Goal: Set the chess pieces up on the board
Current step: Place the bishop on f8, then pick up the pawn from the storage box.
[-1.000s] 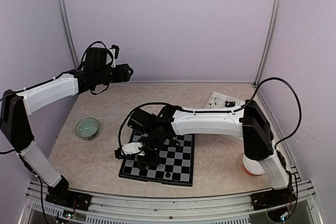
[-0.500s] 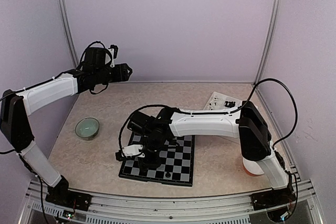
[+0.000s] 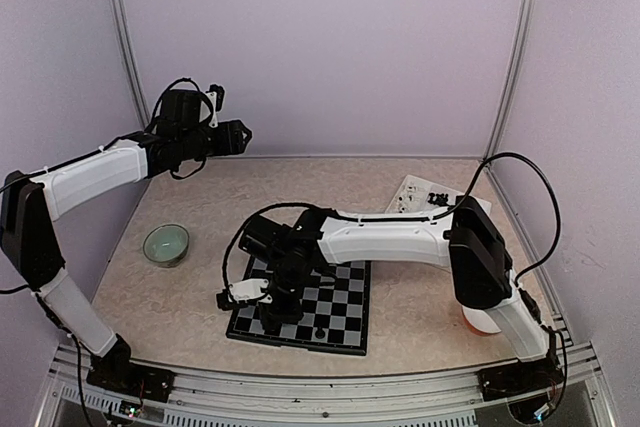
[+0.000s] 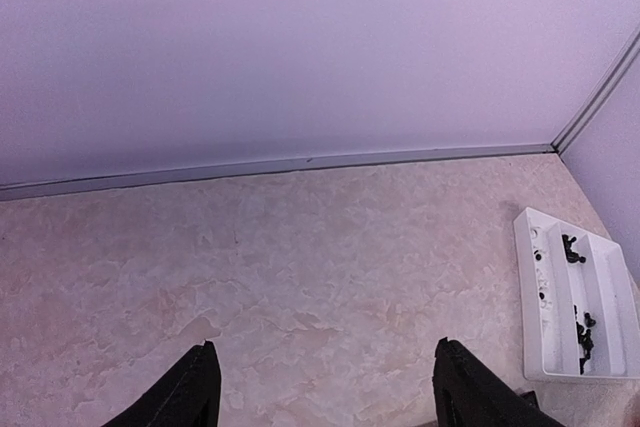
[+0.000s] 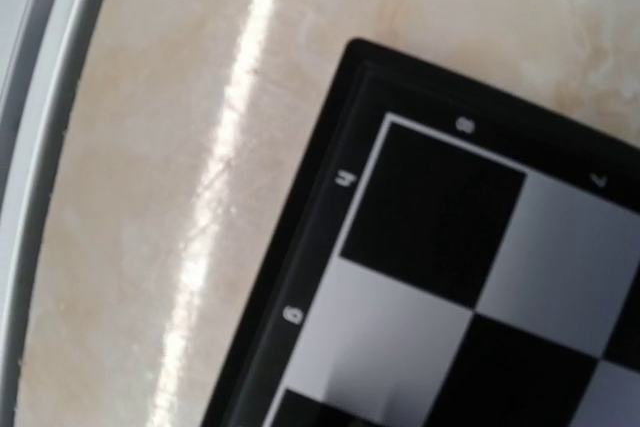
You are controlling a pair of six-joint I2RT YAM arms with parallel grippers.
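Chess pieces, tiny black plastic figures point(image 4: 584, 331): most are seen lying in the compartments of a white rectangular plastic tray point(image 4: 528, 277) at the far right of the beige marbled table point(image 3: 300, 187). Their kinds are too small to tell. One black piece point(image 3: 319, 331) stands on the flat black-and-grey checked board point(image 3: 345, 307), close to its near edge.

Board: laid at the table's front middle, its left part hidden under the white right arm point(image 3: 390, 237).

Lettering: small pale characters are printed along the board's black border. One reads as 8; the rest are less clear.

Right gripper point(image 3: 274, 299): hangs over the board's left part with its jaws together. Whether anything is held cannot be told.

Left gripper point(image 4: 325, 367): held high near the lilac back wall point(image 3: 320, 47), jaws apart.

Pale green round bowl point(image 3: 166, 244): at the table's left, contents not discernible.
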